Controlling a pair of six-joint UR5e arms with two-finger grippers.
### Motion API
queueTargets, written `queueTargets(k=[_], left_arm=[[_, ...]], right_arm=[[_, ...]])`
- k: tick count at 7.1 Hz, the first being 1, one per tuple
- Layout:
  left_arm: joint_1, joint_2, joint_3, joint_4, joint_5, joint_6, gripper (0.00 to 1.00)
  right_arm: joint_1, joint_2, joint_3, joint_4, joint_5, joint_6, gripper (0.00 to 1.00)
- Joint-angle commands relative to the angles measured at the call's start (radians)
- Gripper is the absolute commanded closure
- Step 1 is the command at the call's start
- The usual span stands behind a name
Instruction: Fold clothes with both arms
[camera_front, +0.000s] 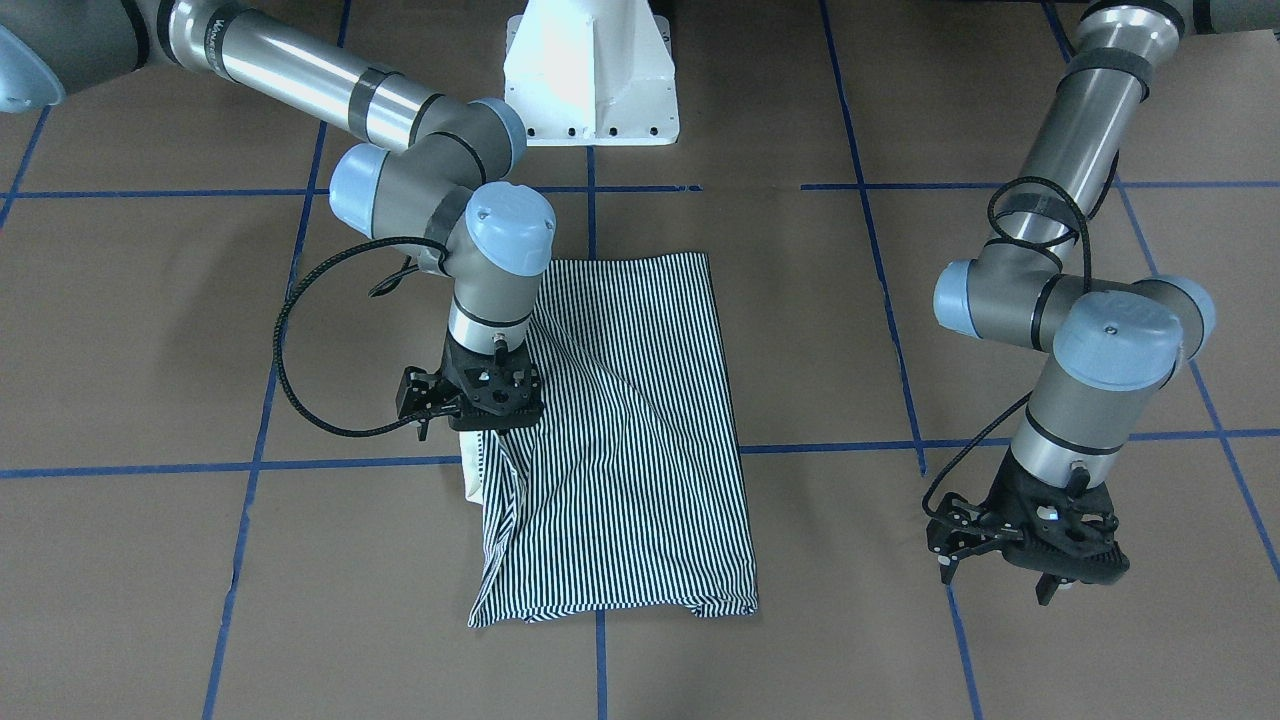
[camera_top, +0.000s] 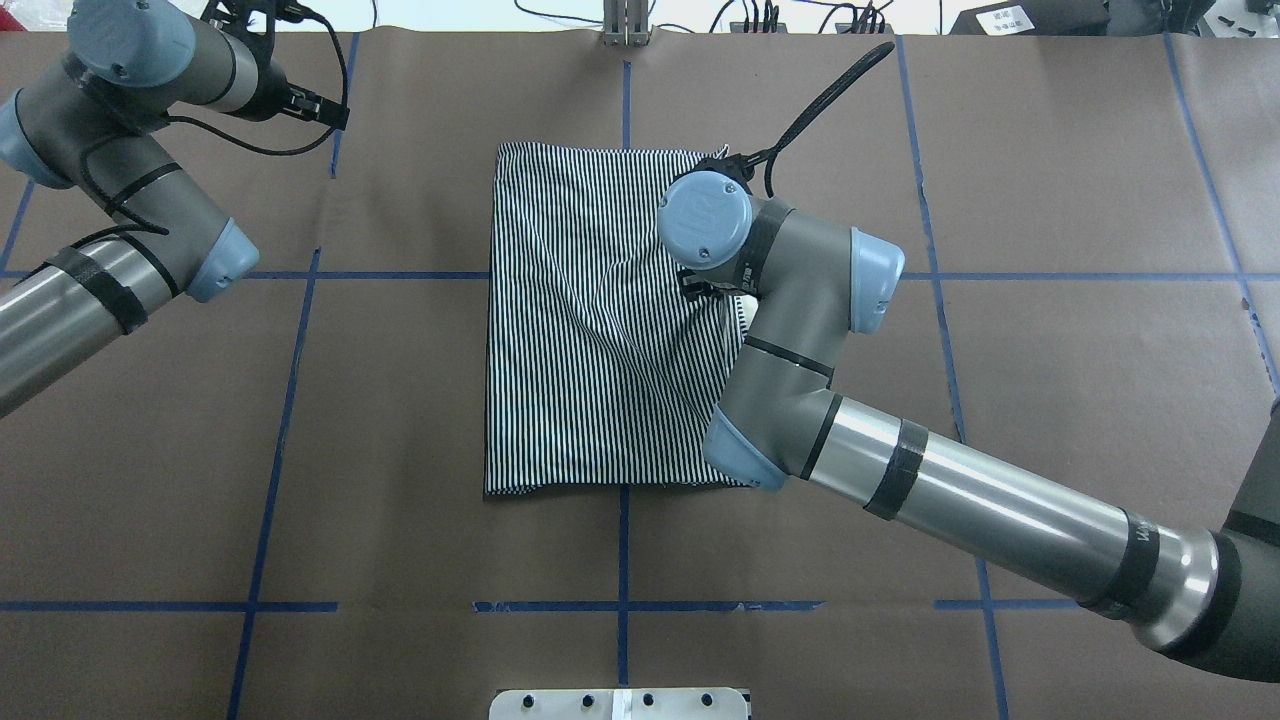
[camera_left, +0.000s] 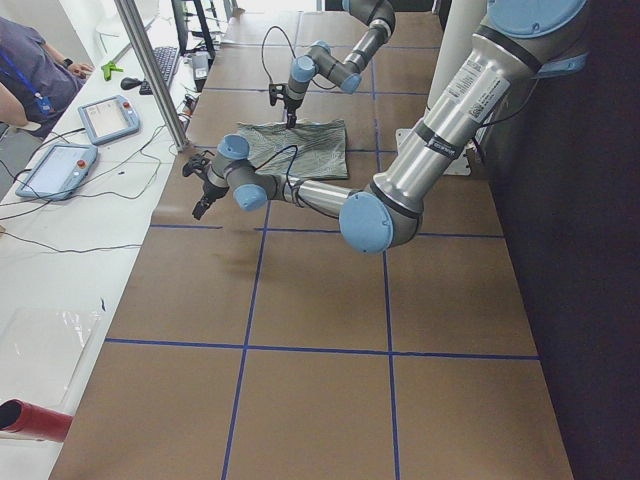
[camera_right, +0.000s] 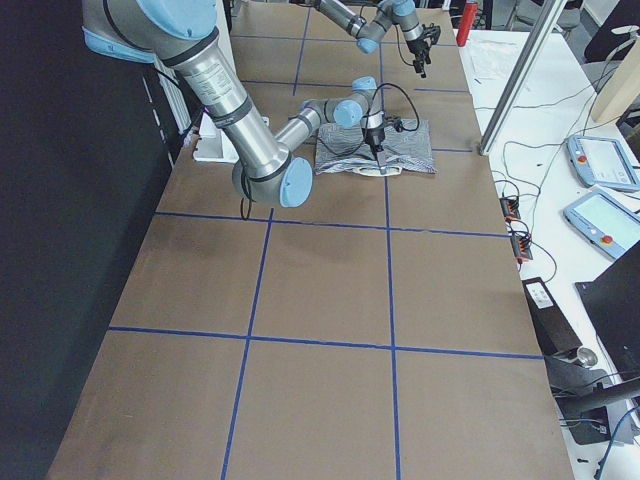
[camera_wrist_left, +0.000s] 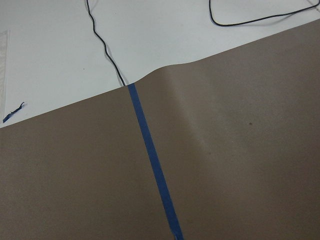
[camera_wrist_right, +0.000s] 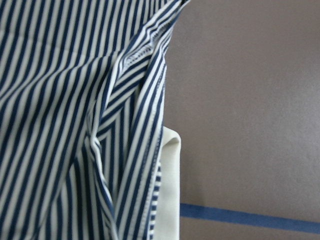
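Polo shirt (camera_front: 640, 450): laid folded on tabletop (camera_front: 900, 620).
Right gripper (camera_front: 485, 415): positioned at shirt's collar edge; fingers open.
Left gripper (camera_front: 1050, 585): held well apart; fingers open.

You'll see the left hand (camera_left: 197, 190) hanging near the striped shirt (camera_left: 312, 150) on the bench (camera_left: 320, 300) — the small, far right hand (camera_left: 288, 117) at its far edge.

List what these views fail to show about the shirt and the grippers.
- Right gripper fingertips: visible below its own black body in the front-facing view, covered by the wrist in the overhead view; contact with the striped shirt unclear.
- Collar: only a cream strip shows in the right wrist view; striped fabric covers the rest.
- Left gripper: absent from its own wrist view.
- Side views: shirt too small for detail.
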Motion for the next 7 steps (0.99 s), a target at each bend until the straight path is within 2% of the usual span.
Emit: queueTargets(k=[1,3,4,5,6,7], left_arm=[[0.000,0.000,0.000,0.000,0.000,-0.002,0.00],[0.000,-0.002,-0.001,0.000,0.000,-0.003,0.00],[0.003,-0.002,-0.017,0.000,-0.005,-0.027,0.00],[0.020,0.015,-0.070,0.005,-0.058,-0.076,0.00],[0.041,0.079,-0.184,0.011,-0.119,-0.177,0.00],[0.058,0.147,-0.334,0.015,-0.130,-0.316,0.00]], right_arm=[[0.060,-0.094,0.045,0.002,0.027,-0.129,0.00],[0.087,-0.187,0.194,0.014,0.051,-0.159,0.00],[0.088,-0.203,0.282,0.014,0.124,-0.121,0.00],[0.088,-0.230,0.383,0.017,0.186,-0.027,0.00],[0.087,-0.296,0.495,0.079,0.224,0.096,0.00],[0.077,-0.374,0.572,0.200,0.243,0.231,0.00]])
